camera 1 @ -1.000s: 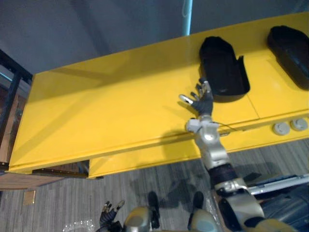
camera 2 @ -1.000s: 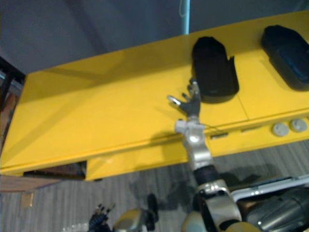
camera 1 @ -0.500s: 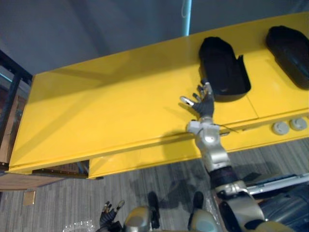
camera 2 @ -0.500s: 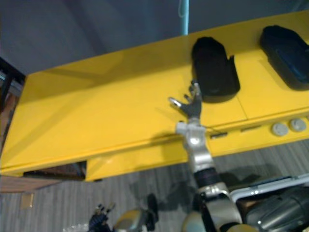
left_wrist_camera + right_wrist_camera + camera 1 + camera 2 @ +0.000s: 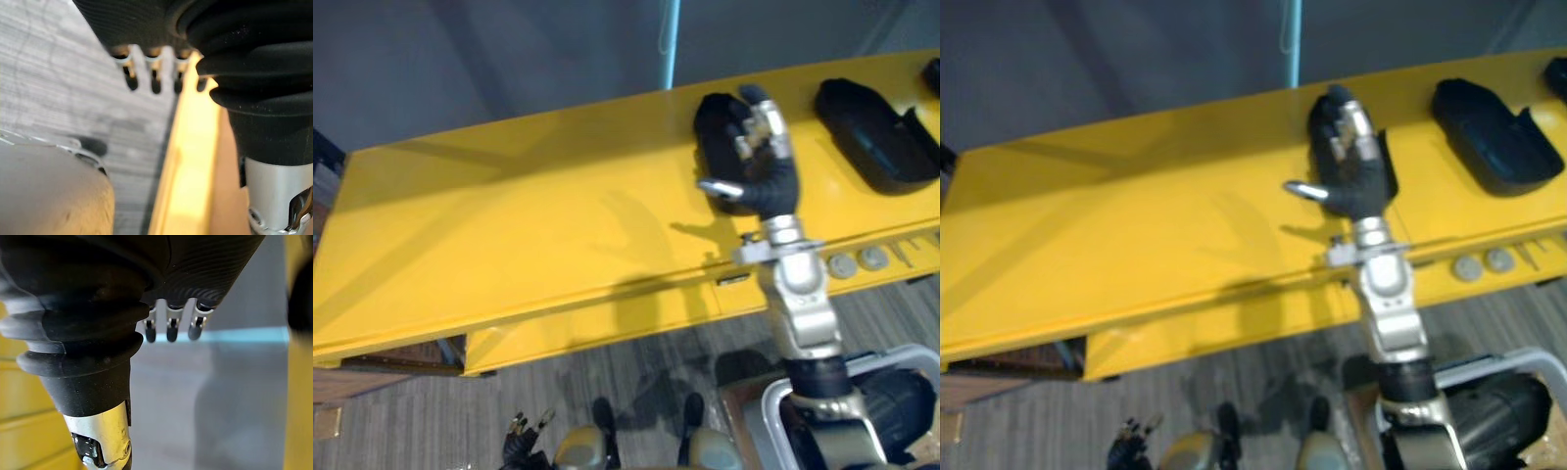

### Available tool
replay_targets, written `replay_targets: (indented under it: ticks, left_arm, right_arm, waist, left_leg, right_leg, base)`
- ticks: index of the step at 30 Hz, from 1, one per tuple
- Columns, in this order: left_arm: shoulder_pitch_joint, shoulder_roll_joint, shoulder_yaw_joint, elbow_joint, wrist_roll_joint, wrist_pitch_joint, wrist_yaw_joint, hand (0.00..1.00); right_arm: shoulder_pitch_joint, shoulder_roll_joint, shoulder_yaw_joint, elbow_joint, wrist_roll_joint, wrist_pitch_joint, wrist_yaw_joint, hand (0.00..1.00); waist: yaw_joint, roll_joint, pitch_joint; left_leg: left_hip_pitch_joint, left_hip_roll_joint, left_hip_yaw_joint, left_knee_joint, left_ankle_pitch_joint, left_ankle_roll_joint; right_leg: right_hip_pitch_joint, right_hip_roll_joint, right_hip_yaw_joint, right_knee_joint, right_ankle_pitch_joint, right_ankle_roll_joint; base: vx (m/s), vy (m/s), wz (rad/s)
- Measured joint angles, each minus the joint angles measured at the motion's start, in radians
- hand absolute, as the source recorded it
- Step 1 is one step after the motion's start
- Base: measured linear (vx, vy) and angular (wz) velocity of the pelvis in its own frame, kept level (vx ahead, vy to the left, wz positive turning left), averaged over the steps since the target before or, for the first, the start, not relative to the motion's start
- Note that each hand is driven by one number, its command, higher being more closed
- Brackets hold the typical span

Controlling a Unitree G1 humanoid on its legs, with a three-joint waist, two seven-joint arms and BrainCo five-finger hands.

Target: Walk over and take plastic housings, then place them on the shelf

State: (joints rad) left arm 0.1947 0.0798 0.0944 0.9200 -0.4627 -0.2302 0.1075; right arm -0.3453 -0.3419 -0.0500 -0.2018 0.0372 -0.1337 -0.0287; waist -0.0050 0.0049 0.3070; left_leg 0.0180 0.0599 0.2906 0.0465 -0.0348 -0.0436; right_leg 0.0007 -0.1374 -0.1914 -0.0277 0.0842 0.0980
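Left housing (image 5: 708,122) — black, oblong, raised rim — lies near the table's (image 5: 509,225) far edge; right hand (image 5: 766,171) over it, fingers open; bare yellow surface extends left; left hand (image 5: 524,438) hangs low, fingers relaxed.

**Uneven Light on Yellow Surface (image 5: 509,245)**

The surface glows under uneven overhead light, with faint diagonal bands of shade crossing its top. The grey floor (image 5: 411,421) below it sits dimmer, darkest under the front lip, and the black housings (image 5: 871,147) swallow the light.
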Motion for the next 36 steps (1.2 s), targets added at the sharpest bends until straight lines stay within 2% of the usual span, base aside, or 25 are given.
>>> replay_targets:
  ticks: [2,5,6,9,14,19,23,28,32,33,36]
  left_arm:
    - [0.0,0.001,0.01,0.001,0.0,0.0,0.0,0.0]
    - [0.0,0.004,0.011,0.0,0.0,-0.001,0.0,0.0]
    - [0.0,0.006,0.011,0.0,0.0,0.0,0.0,0.0]
    - [0.001,0.02,0.01,0.0,0.0,0.0,0.0,0.0]
    - [0.0,0.034,0.01,-0.006,0.001,0.0,0.0,0.0]
    - [0.0,0.037,0.01,-0.006,0.0,0.017,0.0,0.0]
    - [-0.001,0.038,0.01,-0.01,0.0,0.025,0.0,0.0]
    - [0.0,0.039,0.01,-0.026,0.001,0.046,0.0,0.0]
    - [0.0,0.038,0.01,-0.042,0.003,0.057,0.0,0.0]
    - [0.0,0.038,0.009,-0.042,0.008,0.057,0.0,0.0]
    - [0.0,0.038,0.009,-0.043,0.009,0.058,-0.001,0.0]
  right_arm:
    - [0.029,-0.043,-0.013,-0.001,-0.084,0.022,-0.008,0.0]
    - [0.075,-0.127,-0.012,-0.001,-0.204,0.06,0.006,0.0]
    - [0.085,-0.158,-0.012,0.0,-0.22,0.073,0.014,0.0]
    - [0.097,-0.193,-0.011,0.007,-0.22,0.074,0.034,0.0]
    - [0.095,-0.202,-0.006,0.078,-0.277,0.076,0.032,0.0]
    - [0.05,-0.244,0.041,0.214,-0.369,0.077,0.02,0.0]
    - [0.008,-0.261,0.069,0.296,-0.378,0.1,0.03,0.0]
    - [-0.027,-0.277,0.087,0.377,-0.387,0.103,0.032,0.0]
    - [-0.054,-0.308,0.103,0.427,-0.387,0.083,0.021,0.0]
    - [-0.062,-0.317,0.103,0.45,-0.388,0.065,0.006,0.0]
    - [-0.115,-0.327,0.119,0.51,-0.405,0.059,-0.001,0.0]
  waist:
    - [-0.011,-0.008,0.004]
    - [-0.012,-0.014,0.008]
    - [-0.012,-0.018,0.01]
    - [-0.012,-0.032,0.018]
    - [-0.012,-0.054,0.024]
    - [-0.011,-0.055,0.026]
    - [-0.009,-0.055,0.026]
    - [-0.007,-0.051,0.029]
    - [-0.009,-0.045,0.033]
    - [-0.009,-0.042,0.034]
    - [-0.006,-0.034,0.039]
  left_leg:
    - [0.0,0.0,0.002,0.001,-0.001,0.0]
    - [-0.002,0.001,0.006,0.003,-0.004,-0.001]
    - [-0.003,0.001,0.009,0.004,-0.006,-0.001]
    - [-0.005,0.003,0.011,0.016,-0.016,-0.002]
    - [-0.036,0.005,0.011,0.066,-0.047,0.004]
    - [-0.057,0.002,0.006,0.111,-0.074,0.014]
    - [-0.077,0.0,-0.005,0.141,-0.087,0.018]
    - [-0.092,0.0,-0.011,0.162,-0.093,0.021]
    - [-0.104,0.0,-0.021,0.173,-0.093,0.021]
    - [-0.108,0.0,-0.026,0.174,-0.093,0.021]
    - [-0.108,0.0,-0.027,0.175,-0.092,0.022]
  right_leg:
    - [-0.002,0.0,0.002,0.0,0.0,0.0]
    - [-0.005,0.001,0.005,0.0,-0.001,0.0]
    - [-0.007,0.001,0.007,0.0,-0.001,0.0]
    - [-0.006,0.001,0.008,0.002,-0.001,0.0]
    - [-0.018,-0.004,0.009,0.015,-0.001,0.0]
    - [-0.018,-0.01,0.003,0.02,-0.001,0.002]
    - [-0.02,-0.018,-0.004,0.024,-0.003,0.005]
    - [-0.027,-0.023,-0.011,0.031,-0.003,0.005]
    - [-0.033,-0.027,-0.024,0.035,-0.005,0.007]
    - [-0.033,-0.026,-0.028,0.036,-0.006,0.007]
    - [-0.033,-0.027,-0.029,0.037,-0.006,0.006]
  base:
    - [-0.03,0.011,-0.05]
    - [-0.01,0.001,-0.03]
    - [0.0,0.0,0.0]
    - [0.01,0.006,-0.02]
    - [0.0,0.0,0.0]
    - [-0.02,0.015,0.02]
    - [-0.06,0.022,0.07]
    - [-0.04,0.005,0.03]
    - [-0.05,0.0,0.07]
    - [-0.05,-0.011,0.09]
    - [-0.05,-0.008,0.02]
